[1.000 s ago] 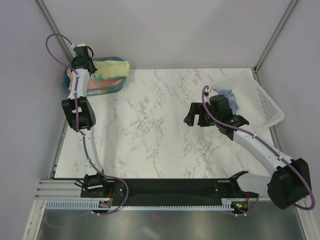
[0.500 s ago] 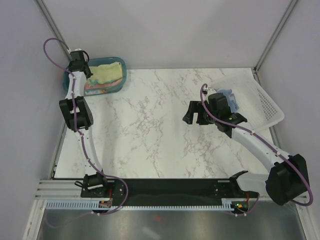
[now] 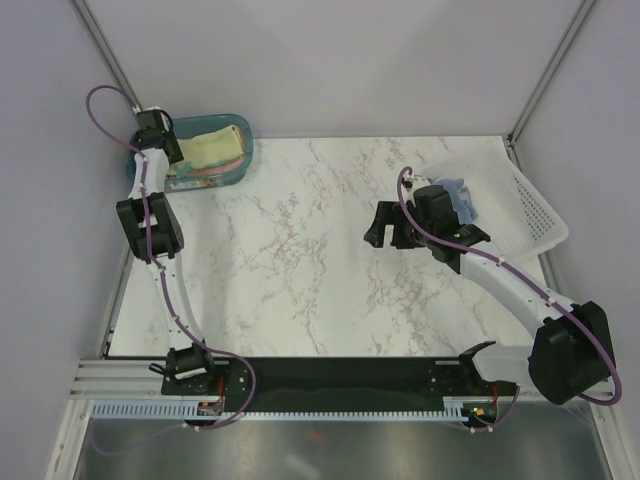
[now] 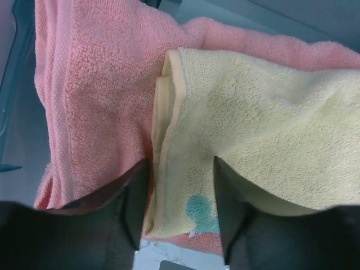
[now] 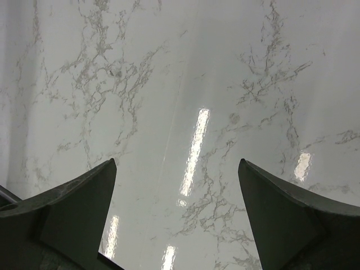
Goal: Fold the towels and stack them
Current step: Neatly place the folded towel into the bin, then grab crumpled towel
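So a second ago the yellow towel was hanging slightly over the teal bin rim. Now it's fully inside, lying on the pink towel. The left gripper has pulled back to the bin's far-left end, and its fingers are now parted either side of the yellow edge. The right gripper barely moved and hangs spread wide over bare marble. The blue towel in the white basket is mostly hidden behind that arm.
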Robot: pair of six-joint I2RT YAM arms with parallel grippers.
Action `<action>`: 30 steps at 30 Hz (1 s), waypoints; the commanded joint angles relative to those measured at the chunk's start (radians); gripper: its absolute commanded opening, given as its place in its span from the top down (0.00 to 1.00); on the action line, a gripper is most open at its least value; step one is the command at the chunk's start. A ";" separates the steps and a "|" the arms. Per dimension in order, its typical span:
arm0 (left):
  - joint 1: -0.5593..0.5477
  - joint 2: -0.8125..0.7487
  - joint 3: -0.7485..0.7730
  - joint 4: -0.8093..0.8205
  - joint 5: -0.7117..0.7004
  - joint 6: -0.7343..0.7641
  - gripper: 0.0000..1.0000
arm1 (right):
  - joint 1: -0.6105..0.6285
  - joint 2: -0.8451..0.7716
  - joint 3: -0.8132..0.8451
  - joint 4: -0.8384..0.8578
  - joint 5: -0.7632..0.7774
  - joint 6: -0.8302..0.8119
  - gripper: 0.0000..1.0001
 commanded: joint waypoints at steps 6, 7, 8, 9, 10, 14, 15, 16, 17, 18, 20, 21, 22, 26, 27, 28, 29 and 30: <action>-0.003 -0.150 -0.061 0.054 0.143 -0.027 0.29 | 0.002 -0.010 0.018 0.044 -0.001 0.013 0.02; -0.003 -0.172 -0.070 0.054 0.157 -0.036 0.27 | 0.002 -0.011 0.021 0.042 -0.001 0.011 0.02; -0.013 -0.192 -0.090 0.054 0.157 -0.041 0.27 | 0.002 -0.011 0.024 0.038 0.006 0.010 0.02; -0.017 -0.215 -0.101 0.054 0.157 -0.041 0.24 | 0.000 -0.014 0.029 0.038 0.017 0.011 0.02; -0.023 -0.253 -0.113 0.056 0.157 -0.041 0.23 | 0.002 -0.021 0.037 0.035 0.028 0.014 0.02; -0.046 -0.276 -0.171 0.039 0.229 -0.055 0.00 | 0.002 -0.042 0.052 0.033 0.045 0.040 0.02; -0.051 -0.282 -0.191 0.041 0.234 -0.052 0.00 | 0.002 -0.045 0.054 0.033 0.049 0.048 0.02; -0.057 -0.289 -0.208 0.039 0.246 -0.052 0.00 | 0.002 -0.056 0.052 0.033 0.051 0.053 0.02; -0.068 -0.293 -0.246 0.042 0.257 -0.052 0.00 | 0.002 -0.060 0.049 0.033 0.051 0.059 0.02; -0.072 -0.296 -0.263 0.042 0.265 -0.053 0.00 | 0.002 -0.068 0.048 0.032 0.054 0.060 0.02; -0.097 -0.316 -0.315 0.044 0.277 -0.056 0.00 | 0.002 -0.091 0.044 0.016 0.071 0.065 0.02; -0.106 -0.325 -0.332 0.048 0.282 -0.055 0.00 | 0.002 -0.102 0.038 0.015 0.080 0.065 0.02; -0.117 -0.335 -0.349 0.057 0.286 -0.052 0.00 | 0.002 -0.123 0.037 0.009 0.119 0.067 0.02; -0.201 -0.400 -0.423 0.067 0.338 -0.044 0.00 | 0.002 -0.145 0.084 -0.036 0.236 0.070 0.02; -0.215 -0.420 -0.437 0.064 0.384 -0.071 0.00 | 0.002 -0.137 0.125 -0.042 0.248 0.068 0.02; -0.229 -0.439 -0.473 0.064 0.386 -0.082 0.00 | 0.002 -0.130 0.150 -0.059 0.274 0.065 0.02; -0.250 -0.488 -0.492 0.065 0.386 -0.097 0.00 | 0.000 -0.119 0.179 -0.071 0.296 0.062 0.02; -0.296 -0.509 -0.512 0.065 0.410 -0.114 0.00 | -0.001 -0.096 0.243 -0.086 0.327 0.056 0.02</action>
